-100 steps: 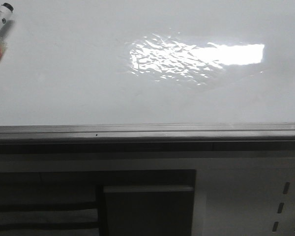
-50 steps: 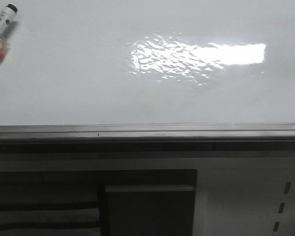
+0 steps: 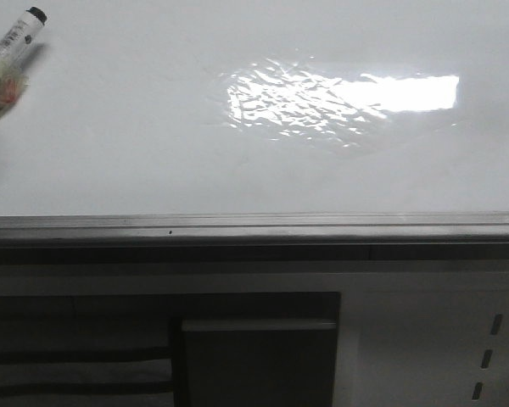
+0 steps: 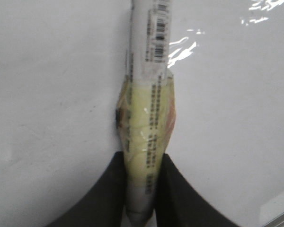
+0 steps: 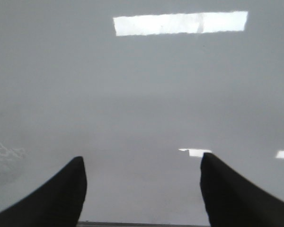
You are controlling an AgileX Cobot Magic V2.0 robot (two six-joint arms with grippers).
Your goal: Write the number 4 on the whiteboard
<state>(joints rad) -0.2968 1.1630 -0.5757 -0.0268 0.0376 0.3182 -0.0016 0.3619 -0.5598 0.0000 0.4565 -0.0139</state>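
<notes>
The whiteboard (image 3: 153, 144) is a glossy white board with a rippled light reflection and a grey metal edge strip (image 3: 254, 225) along its near side. No number 4 shows on it. A white marker (image 3: 13, 42) with a black tip and yellowish tape round its body enters the front view at the far left, tip pointing up and right. In the left wrist view my left gripper (image 4: 143, 163) is shut on the marker (image 4: 149, 94), over the board (image 4: 52, 94). My right gripper (image 5: 142, 165) is open and empty over the board (image 5: 142, 94).
Below the edge strip stands a dark panelled cabinet front (image 3: 254, 348) with a pale panel and slots at the right (image 3: 492, 356). A bright light patch (image 3: 339, 97) lies on the board's middle right.
The marker has moved right and further into the front view, its black tip now more to the right. The right gripper's earlier state was the same.
</notes>
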